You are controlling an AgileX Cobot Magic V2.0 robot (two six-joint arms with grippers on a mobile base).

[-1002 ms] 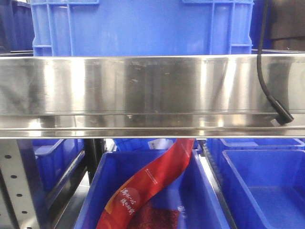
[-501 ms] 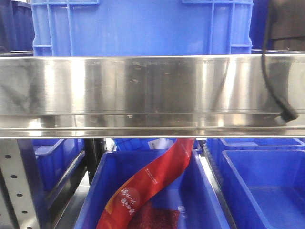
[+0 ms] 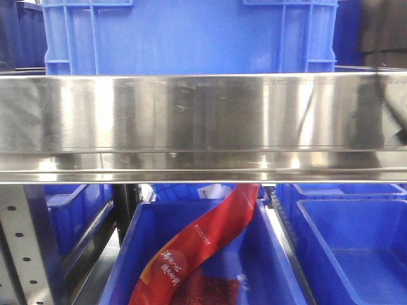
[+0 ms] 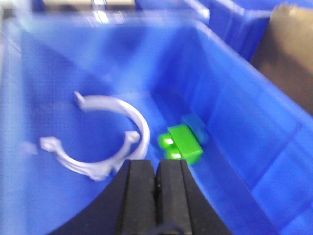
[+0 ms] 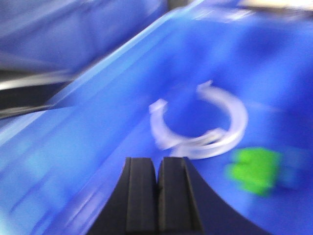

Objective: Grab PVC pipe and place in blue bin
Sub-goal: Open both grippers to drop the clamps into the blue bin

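My left gripper (image 4: 156, 169) and right gripper (image 5: 158, 171) were clenched, empty. The white PVC clamp ring (image 4: 100, 139) lay in the blue bin (image 4: 244, 122), left of the green block (image 4: 181, 144); I judged I should open before descending.

Right wrist view motion-blurred: white clip (image 5: 200, 125) smeared, green block (image 5: 256, 170) shapeless. Red bag (image 3: 194, 254) cut off at bottom edge.

A polished steel shelf rail (image 3: 203, 127) spans the front view, catching bright vertical reflections. A perforated metal upright (image 3: 25, 248) stands lower left. Blue plastic crates (image 3: 350, 244) fill the rack below, one holding a red printed bag (image 3: 197, 251).
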